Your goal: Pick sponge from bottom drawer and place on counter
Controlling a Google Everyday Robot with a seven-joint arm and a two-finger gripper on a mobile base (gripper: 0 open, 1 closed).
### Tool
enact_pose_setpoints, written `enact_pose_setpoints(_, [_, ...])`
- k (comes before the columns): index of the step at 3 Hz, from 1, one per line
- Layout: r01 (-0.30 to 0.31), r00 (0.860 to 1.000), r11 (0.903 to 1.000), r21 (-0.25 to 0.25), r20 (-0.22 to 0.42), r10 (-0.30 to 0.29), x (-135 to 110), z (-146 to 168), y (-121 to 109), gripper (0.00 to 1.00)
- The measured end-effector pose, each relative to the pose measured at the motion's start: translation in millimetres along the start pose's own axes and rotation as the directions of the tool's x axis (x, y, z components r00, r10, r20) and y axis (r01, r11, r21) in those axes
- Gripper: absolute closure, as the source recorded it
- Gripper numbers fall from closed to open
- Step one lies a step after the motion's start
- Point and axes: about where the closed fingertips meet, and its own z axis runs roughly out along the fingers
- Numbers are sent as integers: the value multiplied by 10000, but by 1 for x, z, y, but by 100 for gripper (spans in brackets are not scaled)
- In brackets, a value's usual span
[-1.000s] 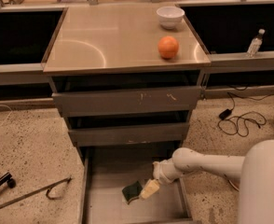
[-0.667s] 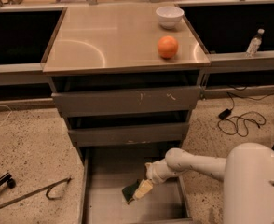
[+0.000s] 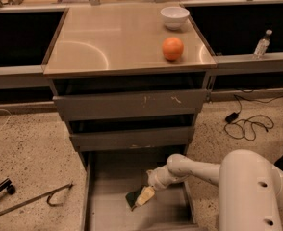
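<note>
Moved: gripper (image 3: 145,196) crept left, low in btm drawer (image 3: 110,179) to reach sponge (image 3: 131,199).
Clamp state: open tbh.

one view | high, frontal, tilted down | mid-range | end effector (image 3: 142,197) in bottom drawer (image 3: 108,186)

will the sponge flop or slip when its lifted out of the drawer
Probably light: the sponge is a small thin pad. Likely soft, so it may bend rather than slip. Being flat, it shouldn't roll in the drawer. The gripper is at its right edge.
</note>
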Motion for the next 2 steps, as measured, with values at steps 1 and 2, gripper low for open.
enact_pose_setpoints(1, [96, 9994, 9998, -148, -340, -101, 5, 21, -4, 0])
enact_pose_setpoints(2, [520, 9953, 9975, -487, -793, -557, 17, 63, -14, 0])
